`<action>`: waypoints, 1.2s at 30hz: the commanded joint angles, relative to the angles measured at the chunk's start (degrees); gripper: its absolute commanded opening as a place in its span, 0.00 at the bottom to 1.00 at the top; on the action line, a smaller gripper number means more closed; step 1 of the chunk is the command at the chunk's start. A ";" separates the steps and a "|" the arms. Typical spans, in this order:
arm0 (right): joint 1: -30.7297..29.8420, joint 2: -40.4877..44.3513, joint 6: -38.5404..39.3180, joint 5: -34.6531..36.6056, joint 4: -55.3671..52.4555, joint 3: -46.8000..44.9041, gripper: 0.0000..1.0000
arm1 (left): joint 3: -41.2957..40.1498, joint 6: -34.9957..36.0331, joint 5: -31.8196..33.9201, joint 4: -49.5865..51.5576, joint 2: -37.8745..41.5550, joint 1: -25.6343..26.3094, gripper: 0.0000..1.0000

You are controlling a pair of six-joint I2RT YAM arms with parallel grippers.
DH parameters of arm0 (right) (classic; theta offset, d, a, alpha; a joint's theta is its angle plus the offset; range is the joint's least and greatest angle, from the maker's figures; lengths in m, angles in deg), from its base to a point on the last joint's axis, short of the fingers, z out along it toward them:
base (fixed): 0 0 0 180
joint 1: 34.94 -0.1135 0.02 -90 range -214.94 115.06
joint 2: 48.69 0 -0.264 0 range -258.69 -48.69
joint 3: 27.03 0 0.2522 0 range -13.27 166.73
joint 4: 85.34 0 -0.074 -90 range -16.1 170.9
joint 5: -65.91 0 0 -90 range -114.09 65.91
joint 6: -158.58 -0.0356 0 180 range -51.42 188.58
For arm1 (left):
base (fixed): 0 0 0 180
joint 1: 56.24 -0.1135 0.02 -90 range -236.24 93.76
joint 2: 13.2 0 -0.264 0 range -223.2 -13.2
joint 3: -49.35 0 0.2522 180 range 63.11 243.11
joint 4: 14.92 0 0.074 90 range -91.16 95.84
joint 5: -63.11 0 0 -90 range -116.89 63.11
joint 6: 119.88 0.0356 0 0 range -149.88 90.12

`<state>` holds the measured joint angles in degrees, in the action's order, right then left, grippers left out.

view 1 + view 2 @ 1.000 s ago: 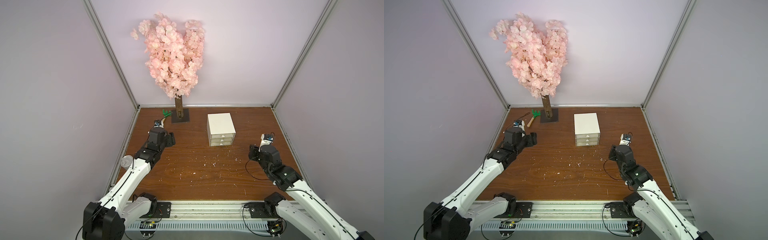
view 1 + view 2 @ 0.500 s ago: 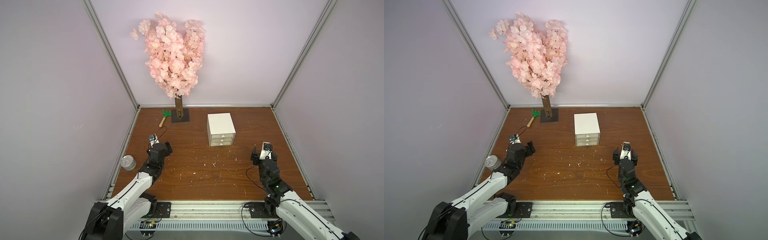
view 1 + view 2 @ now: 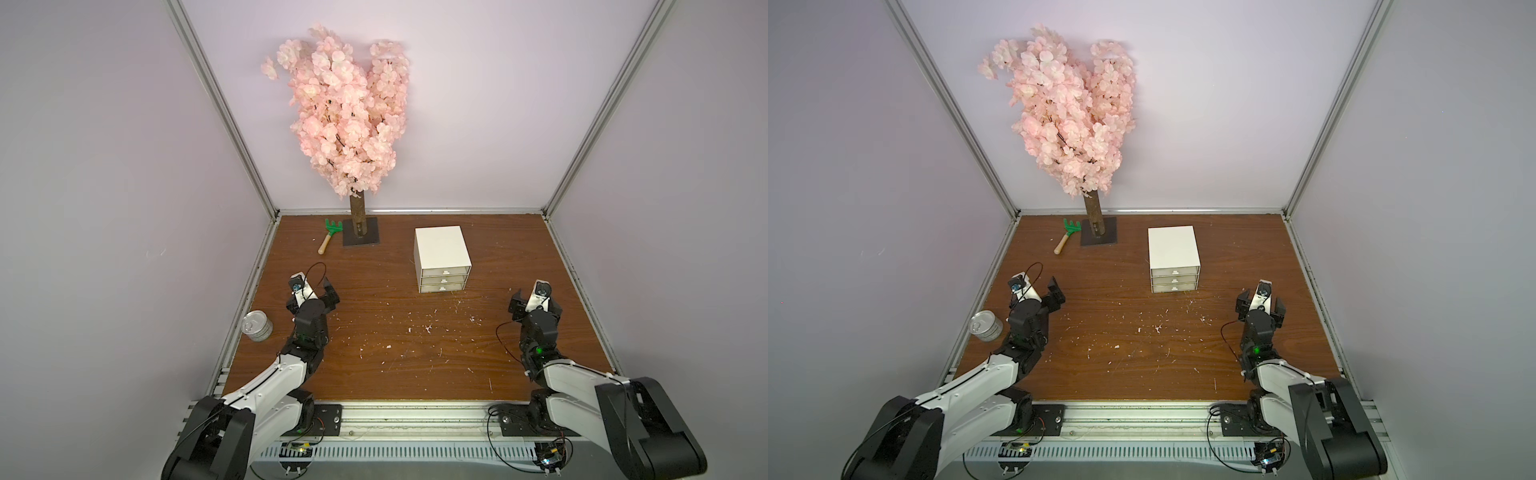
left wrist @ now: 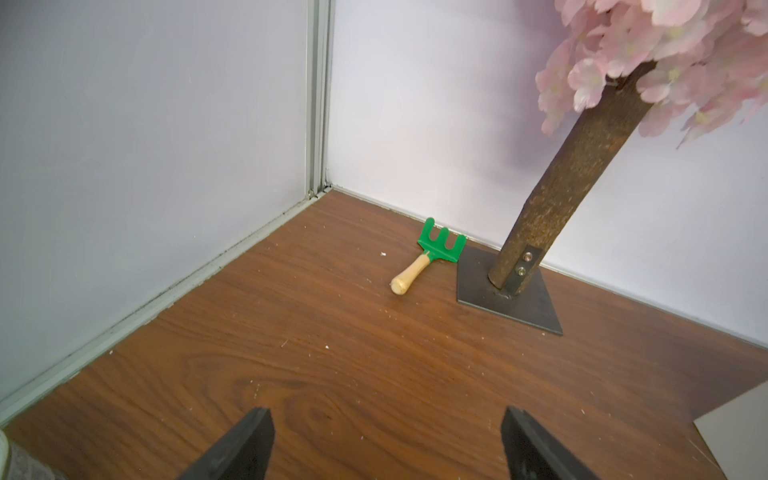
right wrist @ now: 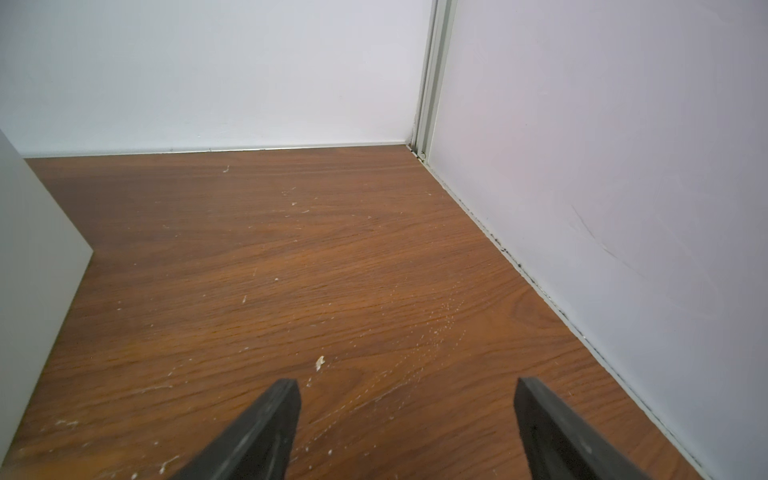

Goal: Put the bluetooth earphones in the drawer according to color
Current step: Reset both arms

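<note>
The drawer (image 3: pixel 442 259) stands on the table (image 3: pixel 395 332), all three fronts shut. Left tool (image 4: pixel 386 419) and right tool (image 5: pixel 407 386) flank the drawer, jaws spread wide, both empty.

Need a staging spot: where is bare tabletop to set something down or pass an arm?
Widest bare patch: the middle, between the drawer, the left end effector and the right end effector. Also bare: between the drawer and the right wall. Crowded: back left, rake beside tree base; tin can by the left arm.
</note>
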<state>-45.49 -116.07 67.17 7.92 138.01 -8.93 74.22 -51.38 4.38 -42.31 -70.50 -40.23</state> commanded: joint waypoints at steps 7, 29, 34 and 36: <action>1.65 -14.80 2.03 -7.51 23.11 2.72 0.90 | -3.64 8.85 6.30 -11.28 1.62 -0.61 0.91; 4.77 -21.01 0.36 -13.12 20.94 6.87 0.99 | -5.01 18.67 2.18 -31.63 -17.67 -4.81 0.99; 4.78 -21.04 0.42 -13.12 20.86 6.87 0.99 | -1.25 23.48 -5.44 -33.51 -25.83 -6.22 0.99; 4.78 -21.04 0.36 -13.12 20.92 6.82 0.99 | -1.34 25.16 -6.27 -40.28 -30.50 -6.47 0.99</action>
<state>-40.81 -137.73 68.13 -4.91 156.93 -2.46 72.54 -30.13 3.48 -75.55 -97.34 -45.52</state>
